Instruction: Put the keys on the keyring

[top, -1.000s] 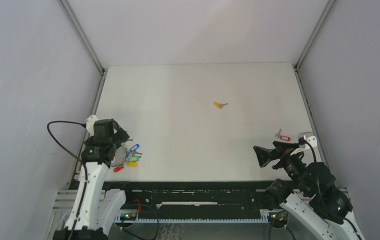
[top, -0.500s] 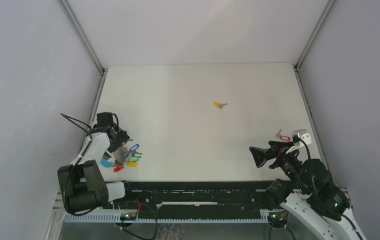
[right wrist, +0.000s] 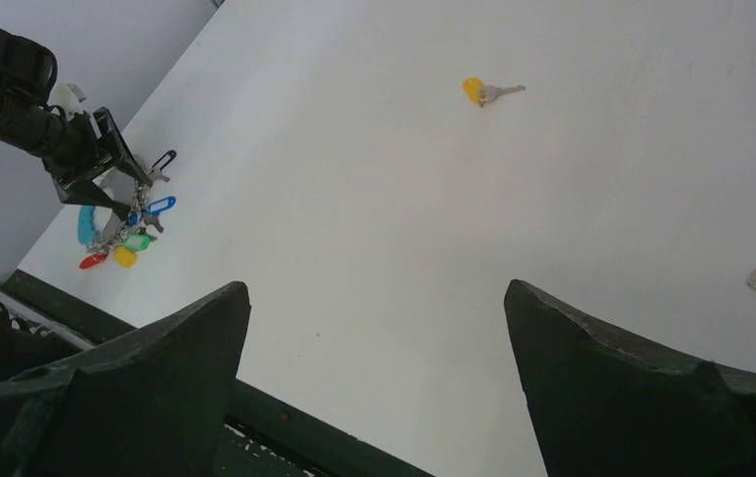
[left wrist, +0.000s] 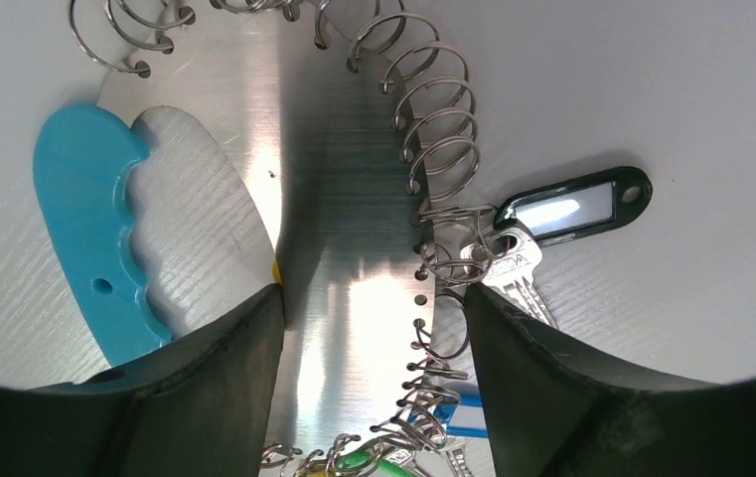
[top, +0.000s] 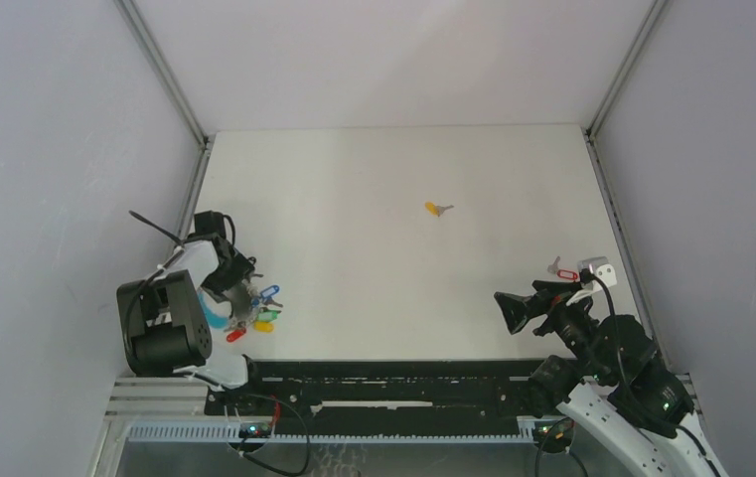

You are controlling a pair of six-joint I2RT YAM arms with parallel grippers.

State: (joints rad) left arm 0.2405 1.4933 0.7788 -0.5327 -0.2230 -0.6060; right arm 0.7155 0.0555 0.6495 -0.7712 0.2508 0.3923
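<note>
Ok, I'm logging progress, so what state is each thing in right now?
left gripper: straddling the keyring; grip unclear.
right gripper: open, empty.
keyring: flat on the table.
yellow-tagged key: loose on the table, off the keyring.
red-tagged key: loose on the table, off the keyring.

On the white table (top: 374,258), a yellow-tagged key (top: 438,209) lay near the middle and a red-tagged key (top: 563,271) lay near the right edge, well apart. The left gripper (top: 238,280) sat over the keyring (top: 254,311) at the near left, its grip unclear. The right gripper (top: 510,312) hung spread wide near the red-tagged key.
</note>
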